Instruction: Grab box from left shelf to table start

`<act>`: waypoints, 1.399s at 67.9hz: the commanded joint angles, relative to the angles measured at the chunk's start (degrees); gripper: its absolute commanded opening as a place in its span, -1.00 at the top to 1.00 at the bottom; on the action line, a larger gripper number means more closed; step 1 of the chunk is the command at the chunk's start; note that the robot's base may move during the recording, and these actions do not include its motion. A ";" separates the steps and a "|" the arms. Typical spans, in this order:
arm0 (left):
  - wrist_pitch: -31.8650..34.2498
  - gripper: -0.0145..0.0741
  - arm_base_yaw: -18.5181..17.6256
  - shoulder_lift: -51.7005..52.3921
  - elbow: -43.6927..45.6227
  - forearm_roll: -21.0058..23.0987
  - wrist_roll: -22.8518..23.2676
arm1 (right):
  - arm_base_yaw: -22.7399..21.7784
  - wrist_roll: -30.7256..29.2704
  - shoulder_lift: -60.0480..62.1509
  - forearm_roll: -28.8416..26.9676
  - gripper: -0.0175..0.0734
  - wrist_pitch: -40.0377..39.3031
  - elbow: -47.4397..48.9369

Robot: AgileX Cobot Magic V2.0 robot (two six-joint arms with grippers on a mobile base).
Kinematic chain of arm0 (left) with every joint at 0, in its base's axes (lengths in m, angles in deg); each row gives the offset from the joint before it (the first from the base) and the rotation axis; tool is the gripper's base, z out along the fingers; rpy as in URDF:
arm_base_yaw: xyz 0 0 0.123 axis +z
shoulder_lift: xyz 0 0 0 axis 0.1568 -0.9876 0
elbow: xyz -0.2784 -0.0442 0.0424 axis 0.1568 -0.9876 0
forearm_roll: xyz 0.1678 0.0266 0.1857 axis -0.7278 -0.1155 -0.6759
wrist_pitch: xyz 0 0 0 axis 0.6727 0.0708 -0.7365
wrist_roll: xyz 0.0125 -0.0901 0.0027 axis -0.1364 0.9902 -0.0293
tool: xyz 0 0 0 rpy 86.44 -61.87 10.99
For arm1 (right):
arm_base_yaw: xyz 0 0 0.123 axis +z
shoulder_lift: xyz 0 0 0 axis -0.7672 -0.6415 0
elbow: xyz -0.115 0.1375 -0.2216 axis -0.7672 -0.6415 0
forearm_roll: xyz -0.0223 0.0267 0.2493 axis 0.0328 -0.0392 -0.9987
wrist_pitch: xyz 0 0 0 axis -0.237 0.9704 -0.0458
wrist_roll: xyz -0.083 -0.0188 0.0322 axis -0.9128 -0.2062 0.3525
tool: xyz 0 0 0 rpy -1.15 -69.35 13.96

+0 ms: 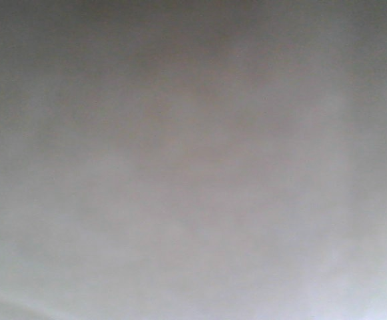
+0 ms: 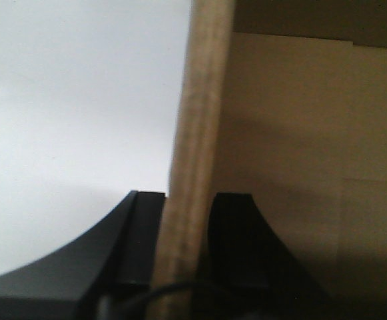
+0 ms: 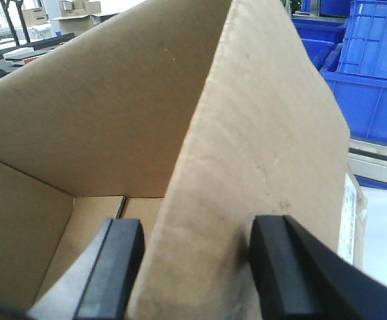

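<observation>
The box (image 3: pixel 113 113) is brown cardboard, open at the top, and I look down into it in the right wrist view. My right gripper (image 3: pixel 196 267) straddles one leaning wall. One finger is inside the box, the other outside, and cardboard fills the whole gap between them. In the left wrist view my left gripper (image 2: pixel 188 240) is shut on the thin edge of another wall of the box (image 2: pixel 293 167), pinched between both black fingers. The table (image 3: pixel 383 233) shows as a pale strip beside the box. The left shelf is out of view. The front view is a grey blur.
Blue plastic bins (image 3: pixel 373 73) are stacked behind the box at the right. Cardboard boxes (image 3: pixel 73 10) and a dark table stand far off at the top left. A pale plain surface (image 2: pixel 73 113) fills the left half of the left wrist view.
</observation>
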 commanded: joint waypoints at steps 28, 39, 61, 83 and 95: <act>-4.94 0.88 -0.99 -8.60 22.11 -6.55 -6.41 | -0.19 2.03 -11.14 2.99 0.49 6.38 9.54; -10.08 0.88 -0.99 -19.13 32.61 -6.76 -6.41 | -0.19 3.48 -20.05 5.41 0.49 14.13 17.38; -17.80 0.88 -0.99 -39.74 48.58 -6.76 -6.41 | -0.19 9.63 -36.74 20.51 0.49 29.45 29.87; -21.72 0.88 -0.99 -57.39 58.65 -6.80 -6.41 | -0.19 9.67 -49.83 23.30 0.49 25.93 31.23; -20.96 0.88 -0.99 -64.15 59.79 -4.87 -6.41 | -0.19 9.11 -56.91 23.35 0.49 20.75 31.23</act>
